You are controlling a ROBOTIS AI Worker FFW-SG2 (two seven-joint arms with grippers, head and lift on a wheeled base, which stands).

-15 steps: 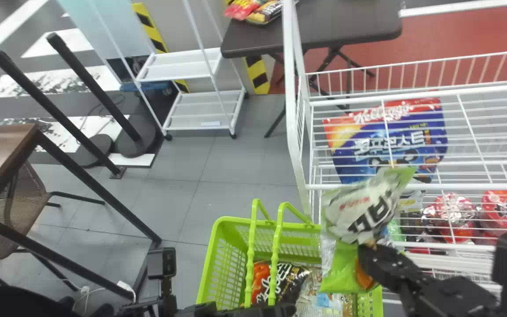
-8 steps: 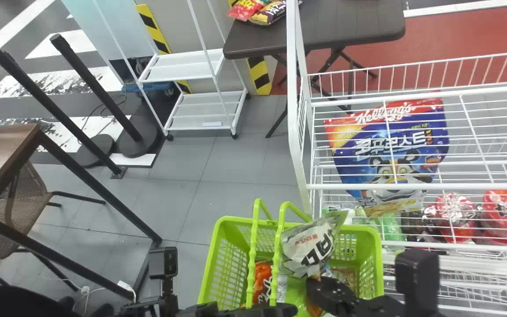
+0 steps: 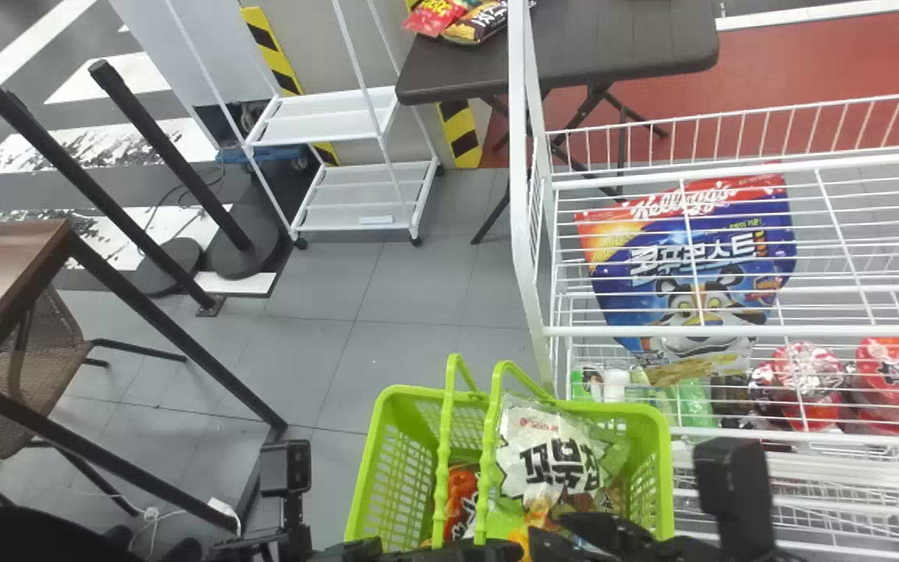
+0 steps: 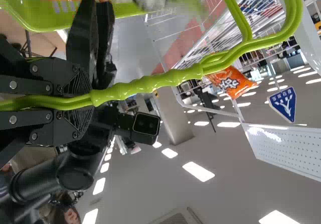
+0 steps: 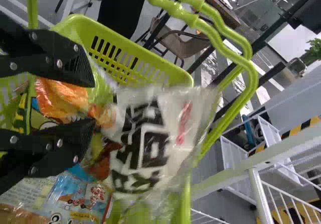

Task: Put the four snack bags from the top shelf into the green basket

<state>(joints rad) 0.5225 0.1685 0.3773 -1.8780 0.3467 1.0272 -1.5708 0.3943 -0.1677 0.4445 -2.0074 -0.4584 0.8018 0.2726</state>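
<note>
- Partly open at the right gripper [image 5: 94,101], low over the green basket [image 3: 365,460], presumably to free the snack bag [image 5: 145,143].
- Lying inside the basket, printed side up, near another packet [image 3: 462,499].
- Clamped onto the handles [image 4: 155,81] by the left gripper [image 4: 93,98], likely to steady such light plastic (a sensible precaution).
- Best withdrawn straight up next, without snagging crinkly film or handles.
</note>
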